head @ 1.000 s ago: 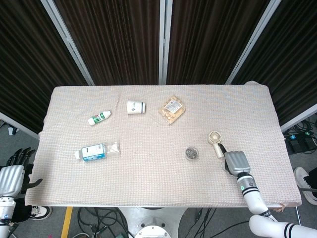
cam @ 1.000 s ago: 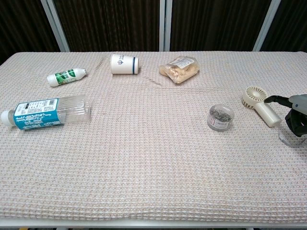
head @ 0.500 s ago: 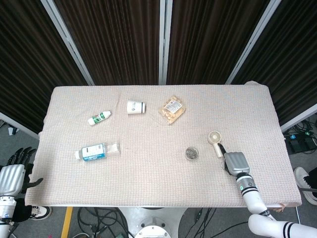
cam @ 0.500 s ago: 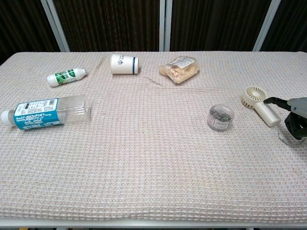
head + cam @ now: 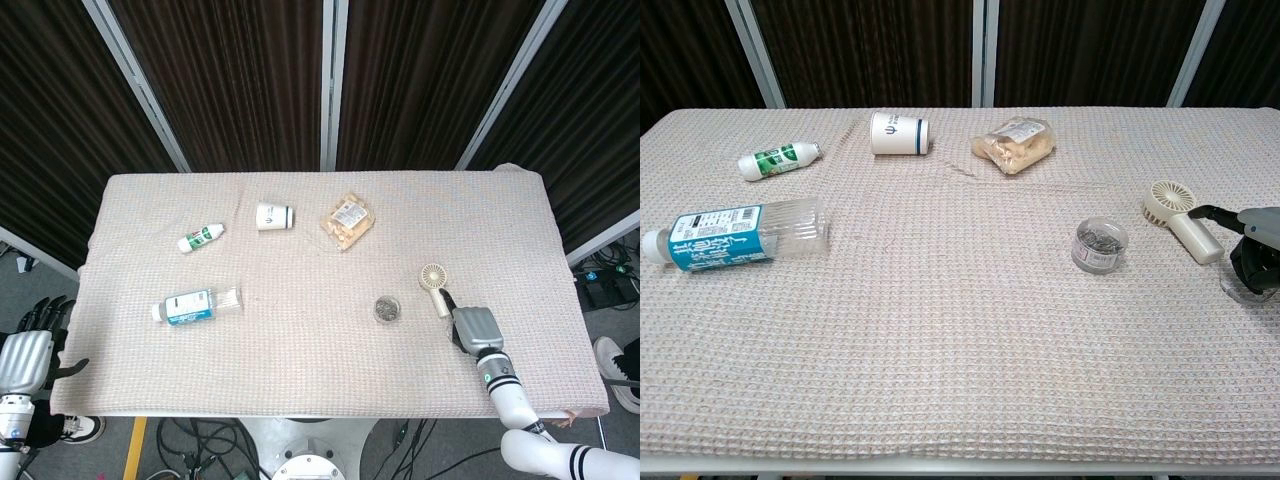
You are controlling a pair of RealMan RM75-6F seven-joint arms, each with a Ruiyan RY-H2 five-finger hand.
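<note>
The robot's right hand (image 5: 476, 328) rests on the cloth, grip unclear, fingertip at the cream handheld fan's (image 5: 1180, 213) handle, lying flat just ahead.

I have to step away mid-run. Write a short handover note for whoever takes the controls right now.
Right hand rests on the table cloth just beside the handle end of the small handheld fan; a fingertip reaches toward the handle, contact unclear, nothing lifted.
Left hand hangs off the table's left edge, fingers apart, holding nothing.
Fan lies flat near the right edge; round clear container sits to its left.
Done: right hand brought up to the fan.
Left: the fan is not yet gripped or raised.
</note>
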